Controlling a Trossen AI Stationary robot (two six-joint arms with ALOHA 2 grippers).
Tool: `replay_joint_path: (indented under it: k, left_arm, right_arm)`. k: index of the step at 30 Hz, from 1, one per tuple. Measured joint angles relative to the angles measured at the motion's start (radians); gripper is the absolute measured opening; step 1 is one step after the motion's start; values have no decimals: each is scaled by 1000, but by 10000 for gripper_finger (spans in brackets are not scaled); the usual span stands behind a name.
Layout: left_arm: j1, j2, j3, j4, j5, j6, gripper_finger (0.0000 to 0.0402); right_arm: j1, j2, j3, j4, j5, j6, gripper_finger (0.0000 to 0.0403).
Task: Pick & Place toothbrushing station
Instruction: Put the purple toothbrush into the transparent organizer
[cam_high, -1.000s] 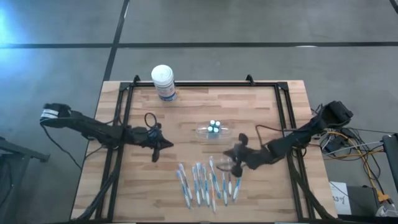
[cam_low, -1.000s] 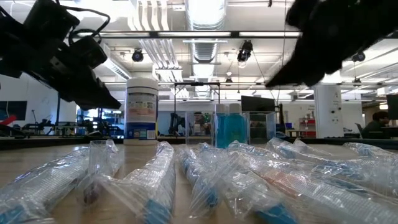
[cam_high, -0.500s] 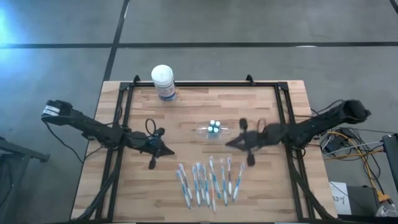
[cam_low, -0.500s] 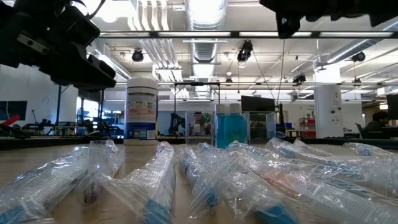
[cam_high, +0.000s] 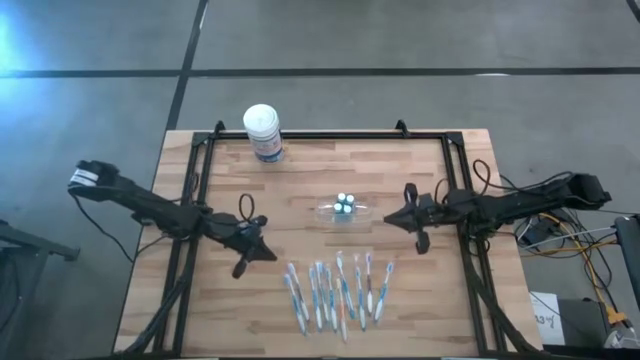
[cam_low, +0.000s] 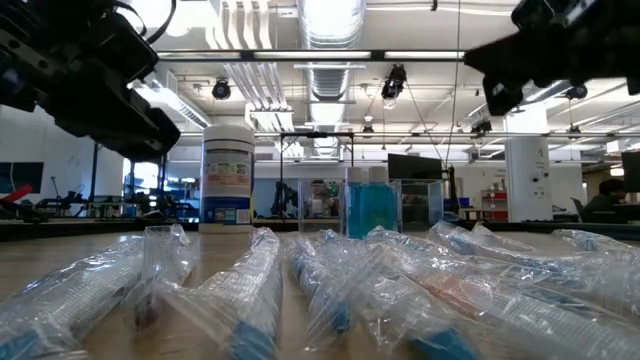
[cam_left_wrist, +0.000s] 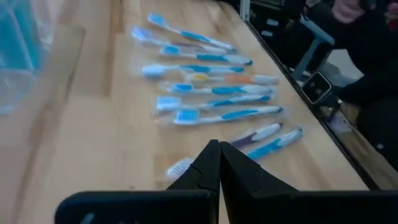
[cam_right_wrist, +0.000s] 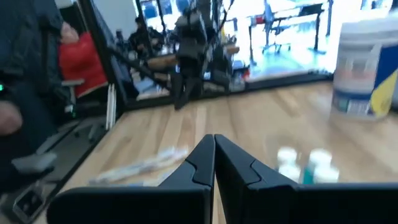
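Toothbrushing station (cam_high: 343, 208) sits mid-table, long axis running left-right, caps up. My left gripper (cam_high: 268, 251) is pinched shut, empty, w/ bare wood between it and the station. My right gripper (cam_high: 390, 217) is shut too, empty, just right of the station. Toothbrushes (cam_high: 335, 290) lie near the front edge; canister (cam_high: 264, 133) at back-left.

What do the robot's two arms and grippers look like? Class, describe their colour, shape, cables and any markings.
Both arms are slim, black and jointed. Each ends in a gripper with two dark, tapering fingers that narrow to a point: left gripper, right gripper. Thin black cables loop along both arms near the wrists. The left arm carries a white label near its base. More cables lie beside the right arm's base.
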Motion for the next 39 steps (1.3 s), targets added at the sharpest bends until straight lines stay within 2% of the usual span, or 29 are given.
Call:
replay_joint_path:
  k: [5, 8, 12, 15, 17, 22, 32, 39]
  left_arm:
    - [-75, 108, 58, -19, -28, 11, 7]
    - [-111, 189, 139, -120, -118, 36, 16]
    - [-109, 292, 292, -384, -177, 72, 59]
    - [-109, 361, 400, -547, -184, 214, 101]
    - [-109, 394, 466, -619, -188, 304, 129]
    - [-110, 455, 585, -725, -252, 494, 177]
    - [-101, 550, 655, -837, -261, 678, 185]
    - [-100, 591, 651, -827, -263, 764, 184]
  right_arm:
    - [21, 39, -70, 90, 4, 14, 8]
    - [31, 73, -98, 164, 4, 13, 8]
    - [32, 123, -124, 248, 39, 15, 8]
    - [31, 172, -131, 286, 128, 25, 8]
    - [31, 207, -125, 283, 164, 13, 8]
    - [31, 292, -81, 285, 161, 9, 8]
    - [31, 464, 21, 286, 160, -12, 12]
    - [31, 571, 90, 284, 160, -15, 54]
